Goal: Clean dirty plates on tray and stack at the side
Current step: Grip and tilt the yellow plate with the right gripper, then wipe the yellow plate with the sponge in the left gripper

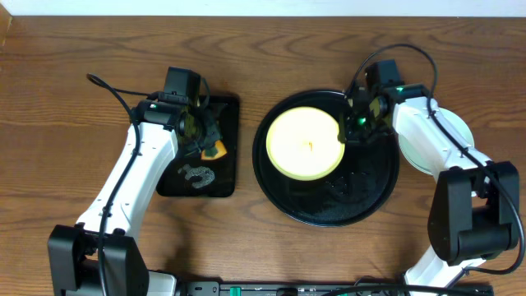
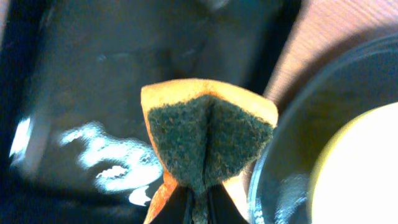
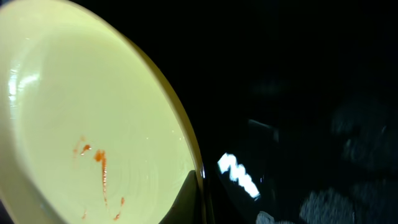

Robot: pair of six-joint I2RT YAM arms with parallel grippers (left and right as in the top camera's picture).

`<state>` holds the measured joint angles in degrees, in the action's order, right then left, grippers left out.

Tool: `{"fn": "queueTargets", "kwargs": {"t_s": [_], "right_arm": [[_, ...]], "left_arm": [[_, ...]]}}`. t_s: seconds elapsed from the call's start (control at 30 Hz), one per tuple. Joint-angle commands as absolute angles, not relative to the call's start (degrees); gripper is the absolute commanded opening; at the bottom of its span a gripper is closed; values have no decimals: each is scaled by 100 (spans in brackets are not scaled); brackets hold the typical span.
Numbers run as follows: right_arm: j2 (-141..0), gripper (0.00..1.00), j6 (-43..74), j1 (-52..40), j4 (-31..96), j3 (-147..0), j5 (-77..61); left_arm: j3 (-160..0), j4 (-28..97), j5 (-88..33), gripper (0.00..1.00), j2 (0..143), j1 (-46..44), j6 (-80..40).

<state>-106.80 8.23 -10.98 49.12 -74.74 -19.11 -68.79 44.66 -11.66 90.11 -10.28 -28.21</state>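
Observation:
A pale yellow plate (image 1: 306, 144) lies on the left part of the round black tray (image 1: 345, 201). Orange smears (image 3: 99, 158) mark its centre. My right gripper (image 1: 349, 131) is shut on the plate's right rim, with one dark finger (image 3: 186, 199) lying on the plate's inner face (image 3: 93, 112). My left gripper (image 1: 205, 146) is shut on an orange sponge with a dark green scouring face (image 2: 208, 130). It holds the sponge folded above the rectangular black tray (image 1: 226, 115), left of the round tray.
A pale blue-mint plate (image 1: 463, 125) lies on the wooden table right of the round tray, partly under my right arm. The round tray's rim (image 2: 292, 137) and the yellow plate (image 2: 360, 168) sit close to the sponge's right.

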Motion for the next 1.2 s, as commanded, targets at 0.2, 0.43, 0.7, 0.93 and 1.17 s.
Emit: {"fn": "queueTargets", "kwargs": {"t_s": [0.2, 0.43, 0.7, 0.93, 1.17], "right_arm": [[-10709, 1, 1118, -1424, 4598, -6755, -1481], [-10709, 1, 1135, -1424, 4392, -6493, -1479], [-10709, 1, 1186, -1424, 4421, -6490, -1481], [-10709, 1, 1197, -1424, 4438, -6490, -1481], [-10709, 1, 1197, -1424, 4462, -6490, -1481]], "left_arm": [[-6849, 3645, -1726, 8, 9059, -2137, -2963], [-6849, 2987, -1671, 8, 9640, -3030, -4104], [-6849, 1975, -2620, 8, 10571, -3717, -4674], [-6849, 1752, -2851, 8, 11030, -4038, -5181], [-6849, 1944, -2270, 8, 11227, -4069, -5177]]}}
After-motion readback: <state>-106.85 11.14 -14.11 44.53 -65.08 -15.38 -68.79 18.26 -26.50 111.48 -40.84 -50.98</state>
